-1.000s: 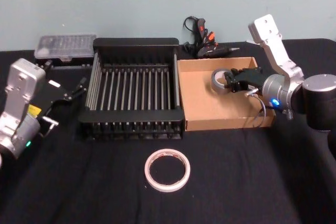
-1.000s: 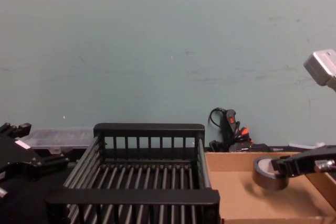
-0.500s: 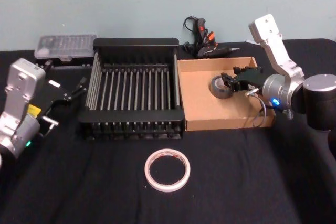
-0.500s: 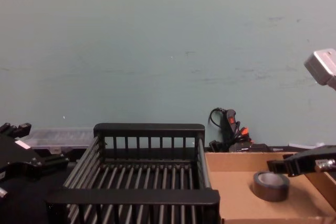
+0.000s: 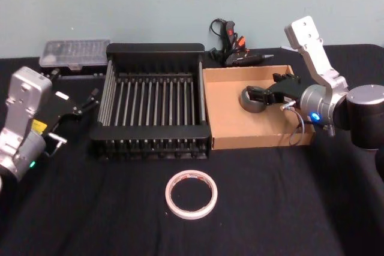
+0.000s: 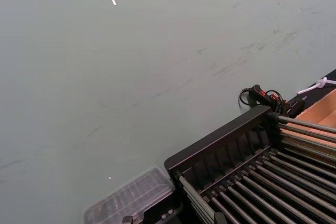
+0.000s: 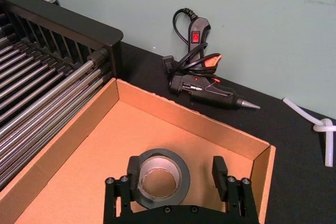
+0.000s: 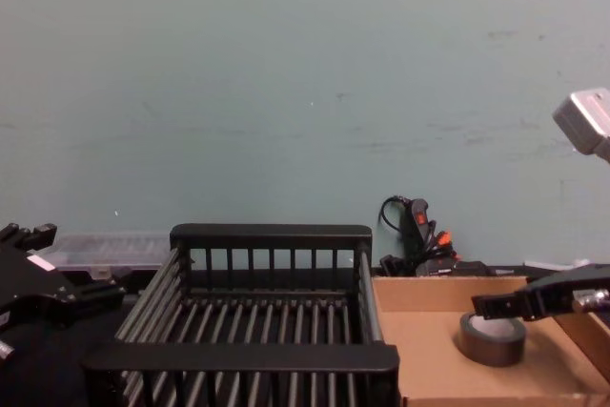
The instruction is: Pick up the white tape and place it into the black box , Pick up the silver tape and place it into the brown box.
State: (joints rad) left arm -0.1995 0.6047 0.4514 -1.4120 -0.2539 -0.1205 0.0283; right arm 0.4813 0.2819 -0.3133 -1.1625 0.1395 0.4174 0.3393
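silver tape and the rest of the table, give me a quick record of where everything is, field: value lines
silver tape: lying flat on the floor of the brown box, toward its back
right gripper: open, over the brown box, fingers either side of the silver tape, not gripping it
white tape: flat on the black cloth in front of the black box
black box: nothing inside, left of the brown box
left gripper: parked left of the black box
glue gun: behind the brown box, by the wall
done: silver tape placed
left to do: white tape
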